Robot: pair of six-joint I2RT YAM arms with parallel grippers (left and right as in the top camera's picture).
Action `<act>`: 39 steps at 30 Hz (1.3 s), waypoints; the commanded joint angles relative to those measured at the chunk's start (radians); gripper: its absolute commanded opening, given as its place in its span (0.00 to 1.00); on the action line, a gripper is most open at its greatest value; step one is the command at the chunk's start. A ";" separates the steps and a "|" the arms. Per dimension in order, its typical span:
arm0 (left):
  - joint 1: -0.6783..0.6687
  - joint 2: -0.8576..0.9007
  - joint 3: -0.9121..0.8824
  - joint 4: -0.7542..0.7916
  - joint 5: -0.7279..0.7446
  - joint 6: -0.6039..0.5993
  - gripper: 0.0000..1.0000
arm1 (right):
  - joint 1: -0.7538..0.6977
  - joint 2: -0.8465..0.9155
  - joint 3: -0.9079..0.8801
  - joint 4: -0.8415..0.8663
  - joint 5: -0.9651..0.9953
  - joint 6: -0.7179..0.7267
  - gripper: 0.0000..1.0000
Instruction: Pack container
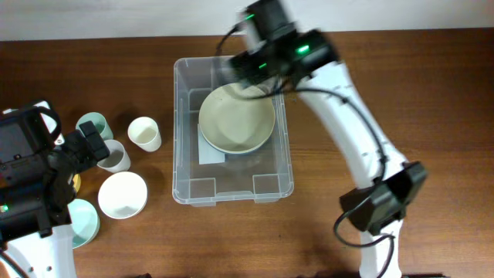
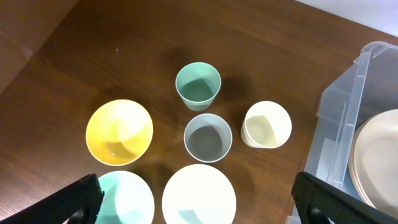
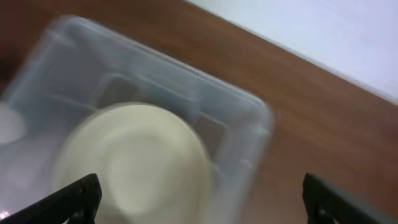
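Note:
The container (image 1: 179, 139), a large clear plastic bin, stands at the table's middle with a cream bowl (image 1: 235, 120) in it over a white label. My right gripper (image 1: 251, 73) is open and empty above the bin's far end. Its blurred wrist view shows the container (image 3: 249, 118) and the cream bowl (image 3: 130, 162) below the open jaws (image 3: 202, 205). My left gripper (image 1: 96, 147) is open and empty over the cups at the left. In the left wrist view its jaws (image 2: 202, 208) straddle a white bowl (image 2: 199, 196), and the container (image 2: 348, 124) is at the right edge.
Left of the bin stand a mint cup (image 2: 198, 85), a grey cup (image 2: 208, 137), a cream cup (image 2: 266, 124), a yellow bowl (image 2: 119, 131) and a mint bowl (image 2: 126, 198). The white bowl (image 1: 122, 194) sits near the bin's front left corner.

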 commanded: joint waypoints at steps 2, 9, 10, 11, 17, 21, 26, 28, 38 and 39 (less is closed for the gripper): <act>0.005 0.005 0.009 0.008 0.083 0.029 0.99 | -0.161 -0.083 0.013 -0.081 -0.013 0.220 0.99; 0.005 0.074 0.009 -0.027 0.109 0.035 0.99 | -0.359 -0.209 0.013 -0.281 0.032 0.269 0.99; 0.005 0.089 0.010 -0.032 0.113 0.035 0.99 | -0.382 -0.229 0.013 -0.324 0.053 0.275 0.99; 0.005 0.111 0.011 -0.036 0.119 0.035 0.99 | -0.403 -0.249 0.013 -0.365 0.064 0.275 0.99; 0.005 0.230 0.087 -0.068 0.119 0.047 0.99 | -0.455 -0.352 0.001 -0.521 0.060 0.308 0.99; 0.005 0.278 0.143 -0.069 0.110 0.054 0.99 | -0.418 -0.508 -0.186 -0.492 0.064 0.313 0.99; 0.005 0.281 0.144 -0.066 0.101 0.054 0.99 | -0.408 -0.765 -0.668 -0.274 0.063 0.342 0.99; 0.005 0.281 0.144 -0.066 0.098 0.058 0.99 | -0.408 -0.866 -0.880 -0.153 0.063 0.341 0.99; 0.048 0.404 0.217 -0.035 0.063 0.057 0.99 | -0.408 -0.945 -1.344 0.071 -0.039 0.255 0.99; 0.059 0.433 0.240 -0.035 0.037 0.056 0.99 | -0.408 -0.941 -1.344 0.076 -0.039 0.255 0.99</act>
